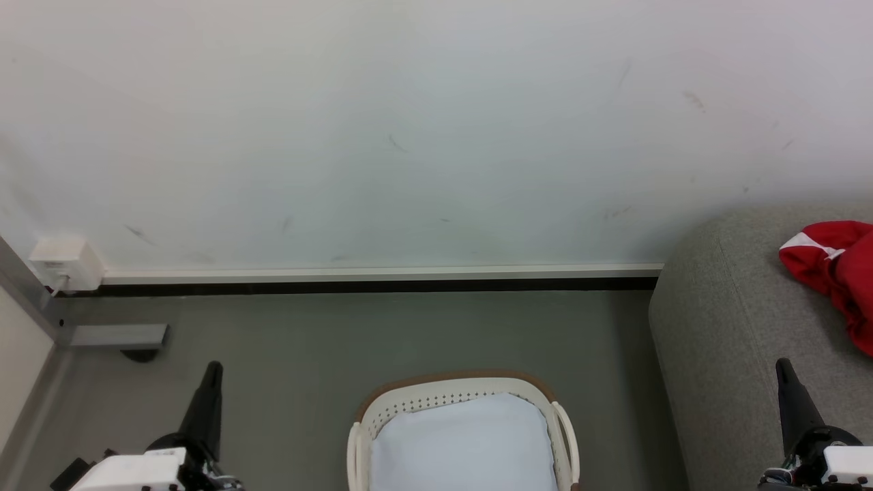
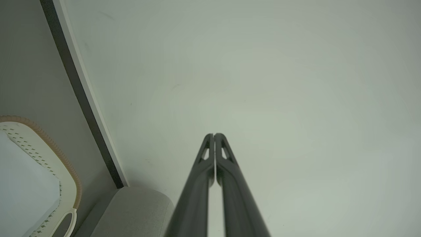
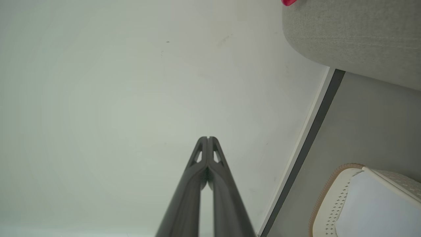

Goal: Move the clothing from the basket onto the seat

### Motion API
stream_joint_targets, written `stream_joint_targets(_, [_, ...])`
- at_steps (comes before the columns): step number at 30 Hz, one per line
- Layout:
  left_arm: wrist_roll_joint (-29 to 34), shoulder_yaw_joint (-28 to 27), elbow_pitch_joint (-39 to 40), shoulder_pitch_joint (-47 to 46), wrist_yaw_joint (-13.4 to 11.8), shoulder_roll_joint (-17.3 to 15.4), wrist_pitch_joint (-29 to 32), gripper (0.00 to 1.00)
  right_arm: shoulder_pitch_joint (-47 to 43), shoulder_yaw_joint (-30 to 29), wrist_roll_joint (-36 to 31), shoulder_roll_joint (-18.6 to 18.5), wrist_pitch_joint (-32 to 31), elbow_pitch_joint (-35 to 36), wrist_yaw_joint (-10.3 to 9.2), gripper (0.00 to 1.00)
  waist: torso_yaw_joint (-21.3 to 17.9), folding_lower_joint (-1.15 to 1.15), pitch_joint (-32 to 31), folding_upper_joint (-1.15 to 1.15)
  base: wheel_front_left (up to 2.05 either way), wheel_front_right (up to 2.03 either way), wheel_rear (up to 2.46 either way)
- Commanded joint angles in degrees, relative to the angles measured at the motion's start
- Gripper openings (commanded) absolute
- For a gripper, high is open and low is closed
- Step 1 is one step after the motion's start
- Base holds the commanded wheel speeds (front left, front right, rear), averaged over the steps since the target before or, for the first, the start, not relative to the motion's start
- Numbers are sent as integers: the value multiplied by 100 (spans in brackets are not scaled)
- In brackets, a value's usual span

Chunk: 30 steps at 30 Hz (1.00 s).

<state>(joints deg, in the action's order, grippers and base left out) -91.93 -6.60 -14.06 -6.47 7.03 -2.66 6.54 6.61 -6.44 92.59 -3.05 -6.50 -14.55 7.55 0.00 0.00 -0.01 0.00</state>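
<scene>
Left tool (image 1: 213,369) stands at the lower left of the head view, its two dark fingers pressed together and holding nothing. The left wrist view shows the tips meeting with no gap, aimed at the white wall (image 2: 263,82). At the lower right, the right tool (image 1: 783,365) is the same: fingers closed tight, tips touching, nothing between them. Behind it the grey seat (image 1: 723,327) takes up the right side of the frame, its rounded end near the wall. On top of the seat, at the far right and cut by the frame edge, lies the red clothing (image 1: 835,269), crumpled, a white stripe showing at its upper left. The basket (image 1: 450,390) sits on the grey floor (image 1: 293,354) at the bottom centre, between the two tools and apart from both, just left of the seat. A pale cloth (image 1: 464,436) lies inside it. A skirting board (image 1: 382,274) runs along the foot of the wall, with a small white box (image 1: 65,262) on the wall at its left end.
</scene>
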Motion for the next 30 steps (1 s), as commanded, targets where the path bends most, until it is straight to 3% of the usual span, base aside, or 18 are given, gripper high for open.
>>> stream_joint_targets(1, [-72,-13,21,-39,14,-40,32,0,26,-26,-16,9,-8,26,-12,0,0,0,0,0,0,0,0])
stream_joint_targets(30, [-72,-13,21,-39,14,-41,31,0,26,-28,-21,11,-12,26,-12,0,0,0,0,0,0,0,0])
